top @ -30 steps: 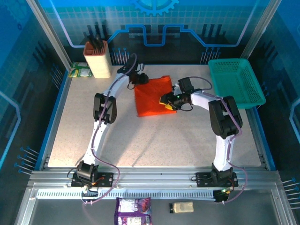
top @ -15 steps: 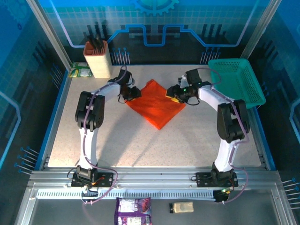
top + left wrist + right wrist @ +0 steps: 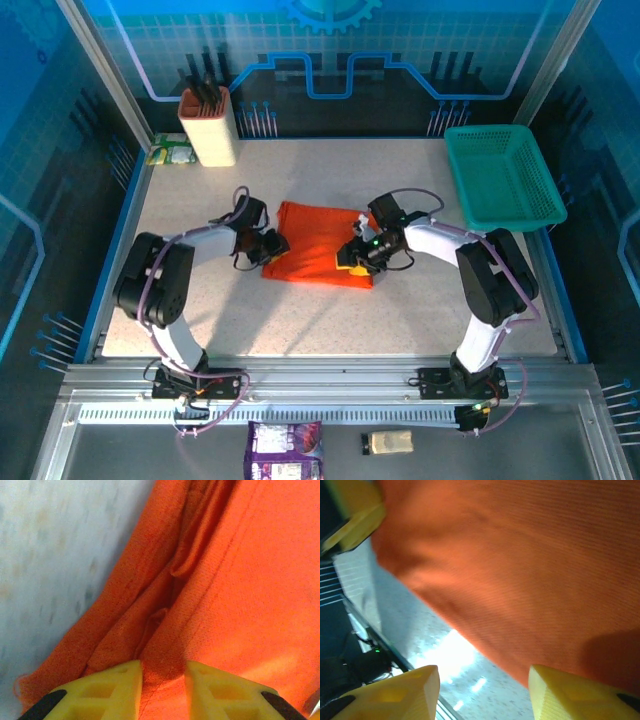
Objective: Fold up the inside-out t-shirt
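The inside-out t-shirt point(image 3: 315, 245) lies mid-worktop point(image 3: 400, 310), its long axis running 9 to 3 o'clock. The left tool point(image 3: 272, 246) is over the cloth at its 9 o'clock end, jaws part open. The right tool point(image 3: 352, 258) sits at the 3 o'clock end, jaws apart; whether it holds cloth I cannot tell.

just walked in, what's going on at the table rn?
Both arms are working on the orange-red t-shirt, which lies as a rough rectangle in the middle of the table. The left gripper is at the shirt's left edge, with its jaws part open over the cloth. The right gripper is at the near right corner, jaws apart with cloth at their tips. I can't tell whether it grips. The cloth is rumpled on the left side.
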